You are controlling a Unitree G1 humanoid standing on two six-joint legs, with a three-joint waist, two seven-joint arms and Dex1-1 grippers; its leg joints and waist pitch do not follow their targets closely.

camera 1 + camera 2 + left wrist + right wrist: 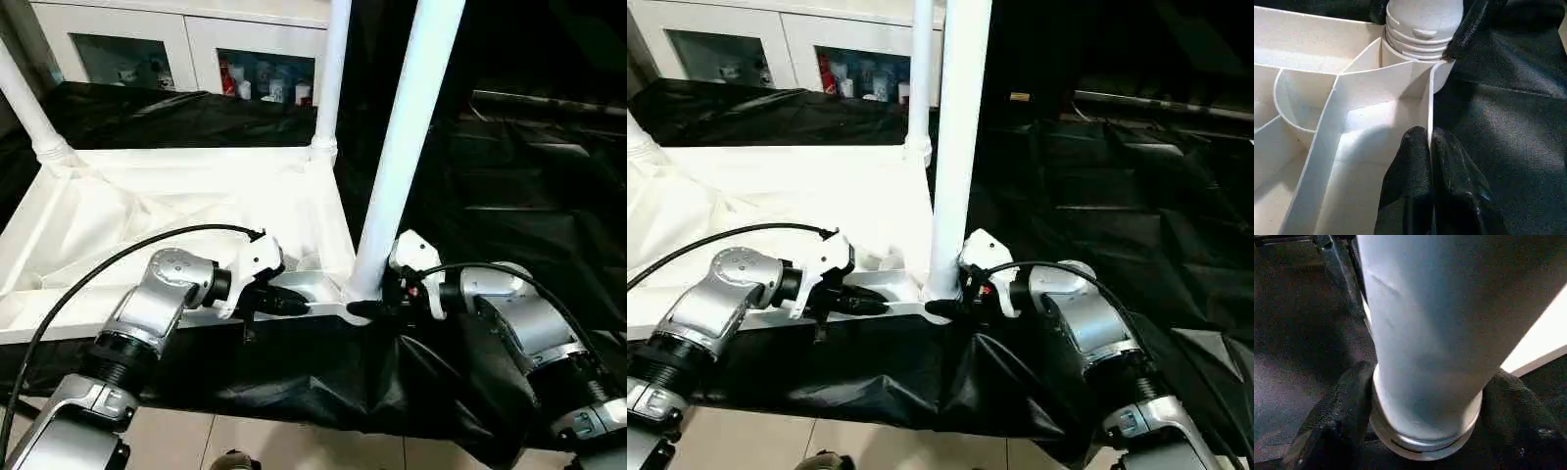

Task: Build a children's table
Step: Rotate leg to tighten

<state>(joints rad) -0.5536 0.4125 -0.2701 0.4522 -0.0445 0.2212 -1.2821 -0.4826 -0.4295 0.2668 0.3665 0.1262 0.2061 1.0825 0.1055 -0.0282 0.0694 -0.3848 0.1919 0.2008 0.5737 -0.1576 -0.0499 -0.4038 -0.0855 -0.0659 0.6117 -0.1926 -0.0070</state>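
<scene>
Right gripper: fingers clasped round base of near leg, upright in corner socket.
Left gripper: pinched on rim wall of table top, upside down, steadying it.
Advice: keep leg plumb, twist or press evenly until seated.
Black cloth over work surface.
White cabinet behind.

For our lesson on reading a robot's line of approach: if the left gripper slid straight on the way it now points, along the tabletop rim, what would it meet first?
Probably the near leg in its corner socket, where the right gripper grips; the left gripper pinches the tabletop rim leading there.
</scene>
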